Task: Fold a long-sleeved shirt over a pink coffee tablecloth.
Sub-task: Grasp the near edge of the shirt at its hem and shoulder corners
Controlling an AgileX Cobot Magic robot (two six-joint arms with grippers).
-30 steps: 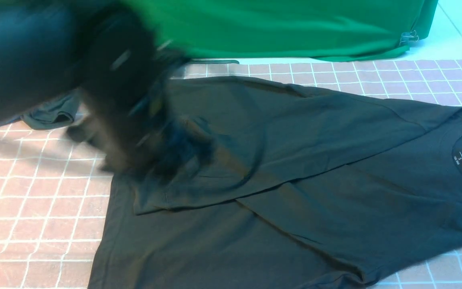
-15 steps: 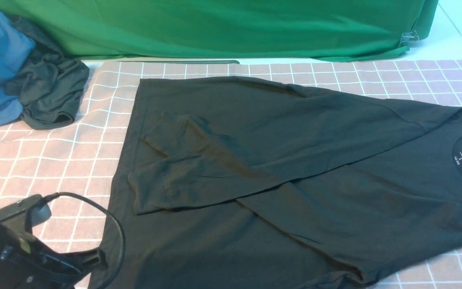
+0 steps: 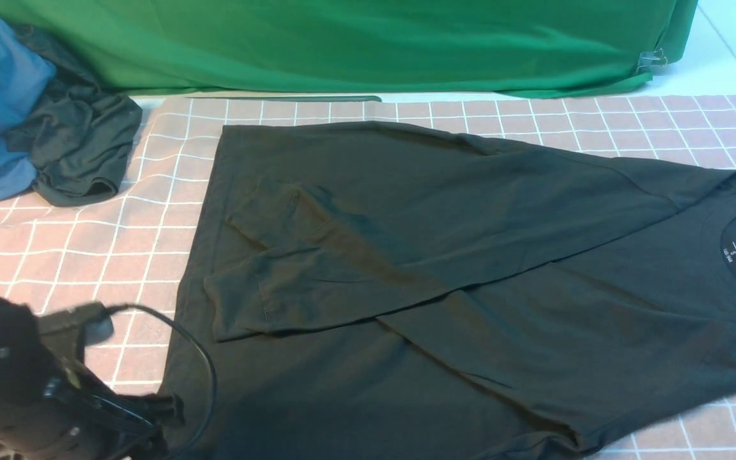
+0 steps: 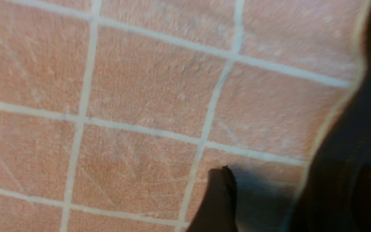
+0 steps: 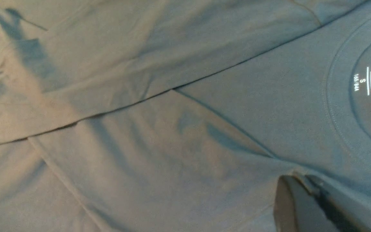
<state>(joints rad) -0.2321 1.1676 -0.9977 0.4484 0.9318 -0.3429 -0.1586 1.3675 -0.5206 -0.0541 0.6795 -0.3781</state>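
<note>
One long-sleeved shirt (image 3: pixel 470 287) on one pink coffee tablecloth (image 3: pixel 55 255); left end effector (image 3: pixel 151 415), right end effector (image 5: pixel 301 206), openness of neither discernible.

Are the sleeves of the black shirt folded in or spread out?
Folded in: both sleeves lie crossed over the long-sleeved shirt, spread on the pink coffee tablecloth.

Front camera: wide, forward and down over shirt (image 3: pixel 470 255) and tablecloth (image 3: pixel 55 255). Left wrist: close on tablecloth at shirt edge. Right wrist: close on shirt front.
</note>
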